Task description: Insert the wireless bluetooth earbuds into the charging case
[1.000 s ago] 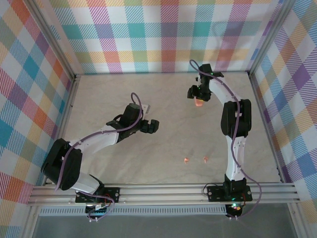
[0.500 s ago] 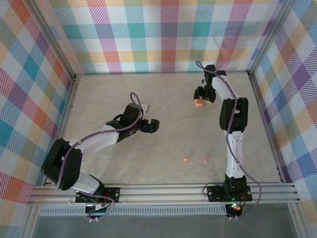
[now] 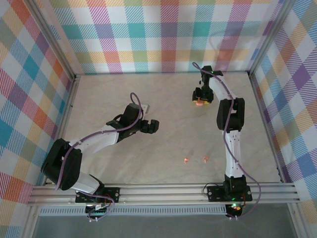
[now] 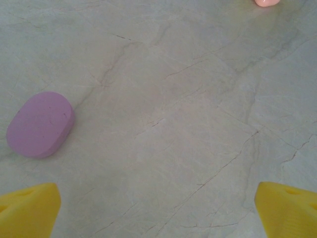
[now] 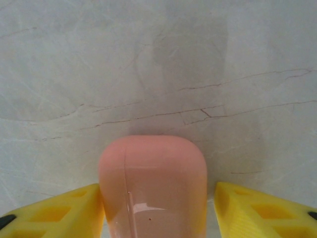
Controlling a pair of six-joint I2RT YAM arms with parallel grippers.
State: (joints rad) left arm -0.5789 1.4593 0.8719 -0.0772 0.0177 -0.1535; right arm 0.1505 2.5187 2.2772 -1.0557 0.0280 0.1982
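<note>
Two salmon earbuds [image 3: 185, 159] [image 3: 205, 159] lie loose, near each other; salmon case [image 5: 152, 186] and lilac case [image 4: 40, 124] sit closed.

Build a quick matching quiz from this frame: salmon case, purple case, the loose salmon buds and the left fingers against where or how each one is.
Things
1. salmon case
2. purple case
3. two salmon earbuds
4. left fingers

Place or state
a. loose on the table, side by side toward its near edge
b. between the right fingers
c. spread wide, holding nothing
d. lying on the table ahead of the left fingers, apart from them

Pairs: 1-b, 2-d, 3-a, 4-c
</note>
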